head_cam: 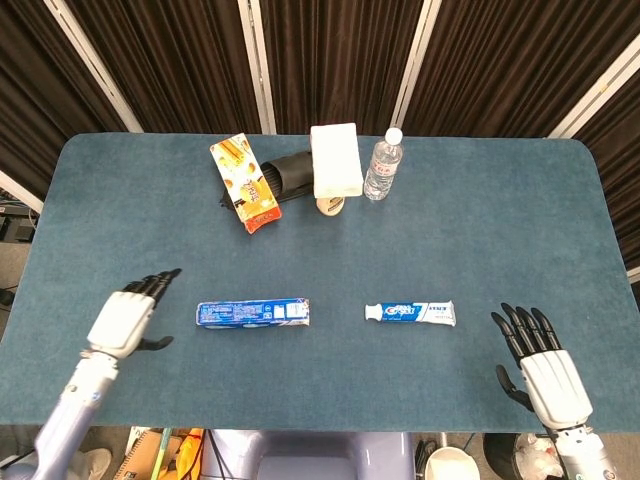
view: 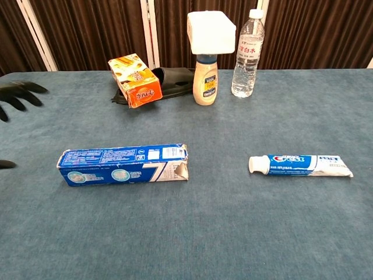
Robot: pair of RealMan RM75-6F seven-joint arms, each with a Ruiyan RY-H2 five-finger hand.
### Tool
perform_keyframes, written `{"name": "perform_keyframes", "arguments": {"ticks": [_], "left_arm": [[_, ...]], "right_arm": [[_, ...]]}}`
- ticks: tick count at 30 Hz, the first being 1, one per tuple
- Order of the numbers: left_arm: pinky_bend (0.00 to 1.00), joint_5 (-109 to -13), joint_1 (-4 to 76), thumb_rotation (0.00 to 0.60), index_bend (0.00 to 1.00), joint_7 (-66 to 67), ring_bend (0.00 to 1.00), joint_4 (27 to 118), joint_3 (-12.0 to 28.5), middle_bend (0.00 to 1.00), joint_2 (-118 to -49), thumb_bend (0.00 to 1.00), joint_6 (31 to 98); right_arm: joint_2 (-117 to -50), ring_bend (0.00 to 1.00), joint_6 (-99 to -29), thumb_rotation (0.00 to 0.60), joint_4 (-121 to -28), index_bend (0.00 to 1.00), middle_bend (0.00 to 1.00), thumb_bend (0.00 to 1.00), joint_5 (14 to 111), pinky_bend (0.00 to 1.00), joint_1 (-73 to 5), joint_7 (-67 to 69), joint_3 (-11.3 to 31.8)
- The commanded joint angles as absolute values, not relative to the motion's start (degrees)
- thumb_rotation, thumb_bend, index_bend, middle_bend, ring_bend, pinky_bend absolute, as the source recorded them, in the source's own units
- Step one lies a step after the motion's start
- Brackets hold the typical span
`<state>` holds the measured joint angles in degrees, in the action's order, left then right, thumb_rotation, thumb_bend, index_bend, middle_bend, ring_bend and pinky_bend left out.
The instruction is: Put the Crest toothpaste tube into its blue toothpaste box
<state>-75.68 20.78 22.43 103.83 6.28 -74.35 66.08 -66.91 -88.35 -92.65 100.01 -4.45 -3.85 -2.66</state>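
blue toothpaste box [view: 123, 165] lies left, crest tube [view: 300, 164] well apart to its right — cap toward the box. dark fingertips [view: 17, 93] at the left edge — probably the left hand, spread.

A wide rectangular table covered in dark teal felt-like cloth [head_cam: 480, 230] fills most of the room in front of me, its far corners rounded. Behind its far edge hangs a dark brown pleated curtain [head_cam: 330, 60] running the whole width, crossed by pale grey metal frame bars [head_cam: 260, 65] that stand upright or lean outward to left and right. The light is even and soft, with hardly a shadow on the cloth. Below the near edge, a bit of cluttered floor [head_cam: 160, 455] shows, too blurred to make out
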Motion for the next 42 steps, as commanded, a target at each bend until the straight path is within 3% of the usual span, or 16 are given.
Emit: {"name": "perform_keyframes", "arguments": {"ticks": [1,15,31,42], "left_arm": [[0.31,-66.0,25.54,0.6,0.11,34.02,0.22,105.73,8.84,0.2,-81.02,0.16,64.15],[0.31,-55.89,31.71,0.6,0.17,44.45,0.24,104.36,9.92,0.23,-91.13,0.25,65.97],[0.35,-51.53,34.49,0.6,0.24,46.64,0.29,100.31,9.12,0.28,-96.1,0.31,68.39],[0.53,-53.95,35.09,0.6,0.45,43.16,0.52,97.36,8.25,0.54,-97.22,0.46,68.55]], "right_arm": [[-66.69,0.0,-88.5,0.6,-92.77,0.0,0.0,0.44,99.97,0.0,-4.33,-3.5,-2.71],[-66.23,0.0,-87.94,0.6,-93.38,0.0,0.0,0.44,99.46,0.0,-4.39,-2.19,-2.77],[-65.95,0.0,-88.05,0.6,-93.91,0.0,0.0,0.44,99.6,0.0,-4.27,-1.71,-2.83],[-65.88,0.0,-87.91,0.6,-93.94,0.0,0.0,0.44,99.55,0.0,-4.28,-1.31,-2.82]]}}
